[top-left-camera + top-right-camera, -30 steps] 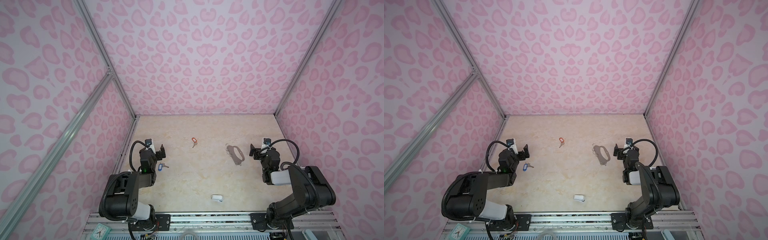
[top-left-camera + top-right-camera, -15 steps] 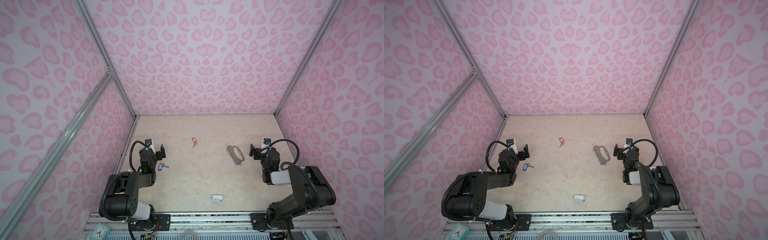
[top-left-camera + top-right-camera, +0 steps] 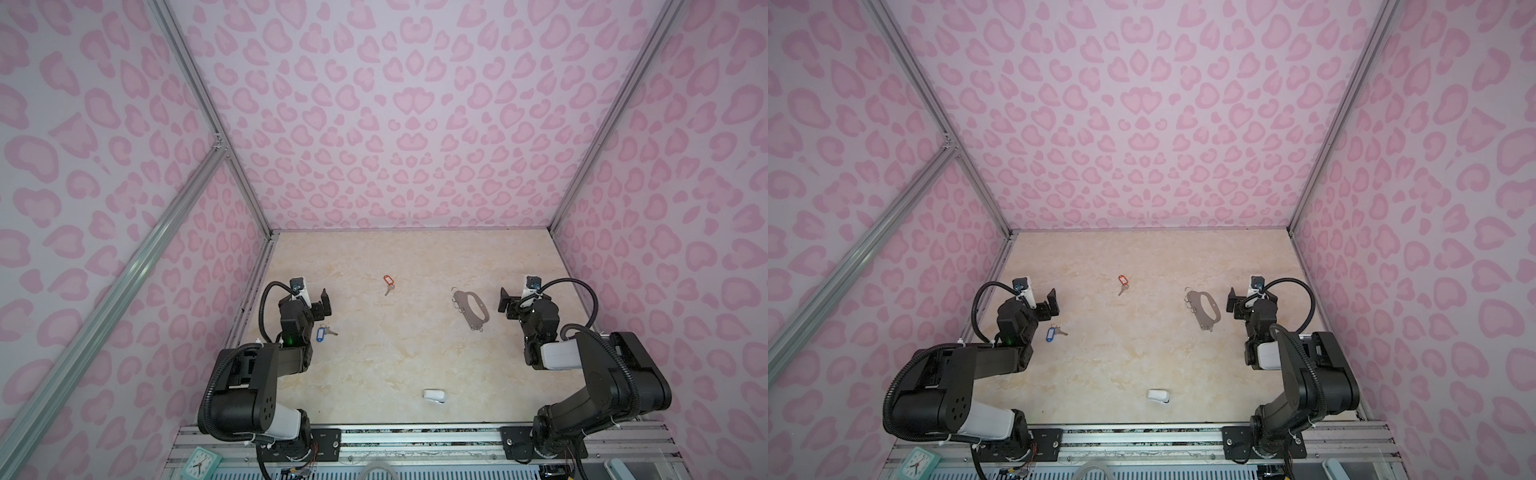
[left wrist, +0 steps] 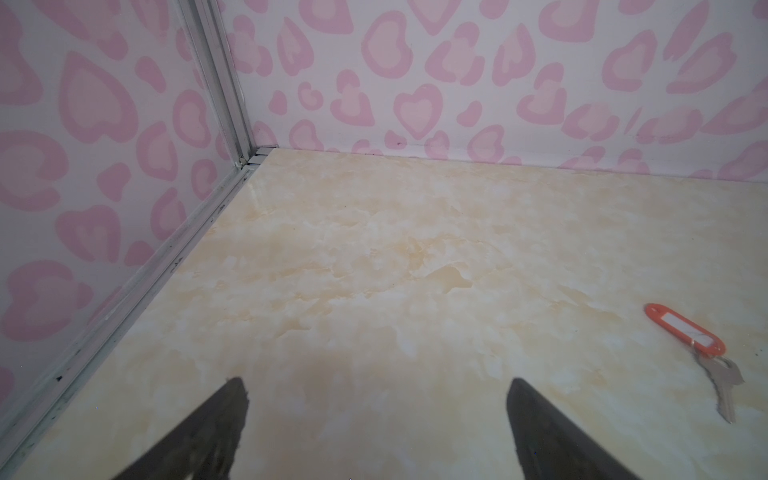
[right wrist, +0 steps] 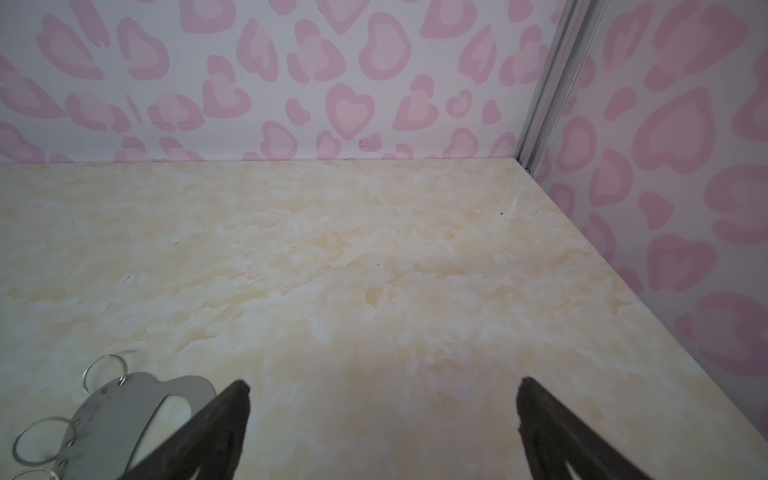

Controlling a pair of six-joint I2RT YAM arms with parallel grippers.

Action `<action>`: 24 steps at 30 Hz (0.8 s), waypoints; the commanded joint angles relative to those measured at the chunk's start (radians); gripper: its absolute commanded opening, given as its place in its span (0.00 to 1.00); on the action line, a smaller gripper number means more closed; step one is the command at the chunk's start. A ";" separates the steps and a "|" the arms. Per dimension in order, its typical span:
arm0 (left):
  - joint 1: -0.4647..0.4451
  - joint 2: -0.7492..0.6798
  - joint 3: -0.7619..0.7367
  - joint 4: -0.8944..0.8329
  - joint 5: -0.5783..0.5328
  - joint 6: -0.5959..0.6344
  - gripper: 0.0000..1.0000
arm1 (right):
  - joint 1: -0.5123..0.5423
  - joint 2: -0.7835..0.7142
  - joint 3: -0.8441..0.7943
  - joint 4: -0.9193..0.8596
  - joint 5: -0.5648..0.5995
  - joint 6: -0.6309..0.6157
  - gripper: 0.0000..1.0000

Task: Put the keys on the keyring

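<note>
While their jaws stand wide and empty, the black left gripper [image 4: 378,384] and black right gripper [image 5: 382,386] sit near opposite edges (broad beige tabletop [image 3: 395,353] between).

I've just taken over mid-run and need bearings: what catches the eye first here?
Pink heart-print walls dominate. On the marbled table, an orange-tagged key lies mid-back, a blue-tagged key beside the left arm, and the keyring near the open right claw. A small white object sits near the front edge.
</note>
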 commanded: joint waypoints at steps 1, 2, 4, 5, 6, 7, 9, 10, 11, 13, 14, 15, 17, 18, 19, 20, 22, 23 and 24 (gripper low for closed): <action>-0.001 -0.001 0.000 0.024 -0.005 0.005 0.99 | 0.009 0.002 -0.002 0.005 0.040 -0.009 0.98; -0.002 -0.001 -0.001 0.024 -0.006 0.004 0.99 | 0.013 0.003 -0.003 0.009 0.048 -0.010 0.98; -0.002 -0.001 -0.001 0.025 -0.006 0.004 0.98 | 0.017 0.002 -0.007 0.013 0.056 -0.012 0.98; -0.002 -0.002 -0.001 0.026 -0.007 0.004 0.98 | 0.018 0.002 -0.007 0.013 0.056 -0.012 0.98; -0.003 -0.003 -0.002 0.027 -0.007 0.005 0.98 | 0.017 0.001 -0.007 0.014 0.056 -0.012 0.98; -0.004 -0.002 -0.002 0.027 -0.006 0.004 0.98 | 0.018 0.002 -0.007 0.014 0.055 -0.012 0.99; -0.003 -0.002 -0.002 0.027 -0.006 0.004 0.98 | 0.018 0.001 -0.006 0.013 0.056 -0.012 0.99; -0.003 -0.003 -0.003 0.029 -0.006 0.004 0.98 | 0.018 0.001 -0.007 0.013 0.056 -0.012 0.99; -0.004 -0.002 -0.003 0.027 -0.007 0.004 0.98 | 0.017 0.002 -0.007 0.014 0.056 -0.012 0.99; -0.001 -0.002 -0.002 0.027 -0.006 0.004 0.98 | 0.017 0.003 -0.007 0.012 0.055 -0.012 0.99; -0.001 -0.003 -0.002 0.027 -0.006 0.004 0.98 | 0.018 0.002 -0.007 0.012 0.056 -0.012 0.99; -0.001 -0.002 -0.002 0.027 -0.004 0.005 0.98 | 0.018 0.002 -0.006 0.013 0.056 -0.012 0.99; 0.000 -0.001 -0.001 0.026 -0.002 0.003 0.97 | 0.018 0.001 -0.009 0.014 0.056 -0.012 0.96; 0.000 0.000 0.000 0.026 -0.002 0.002 0.98 | 0.018 0.000 -0.009 0.015 0.056 -0.012 0.96; 0.001 0.000 0.002 0.022 0.003 0.001 0.98 | 0.017 -0.001 -0.009 0.017 0.057 -0.013 0.95; 0.003 -0.002 0.000 0.025 0.005 0.000 0.97 | 0.018 -0.001 -0.011 0.020 0.057 -0.014 0.94; 0.009 -0.006 -0.005 0.030 0.017 -0.003 0.97 | 0.020 -0.023 -0.010 0.003 0.054 -0.017 0.92; 0.010 -0.009 0.009 0.000 0.021 -0.001 0.97 | 0.025 -0.055 -0.004 -0.029 0.060 -0.022 0.92; 0.010 -0.008 0.005 0.014 0.022 -0.002 0.97 | 0.029 -0.091 0.012 -0.092 0.066 -0.025 0.92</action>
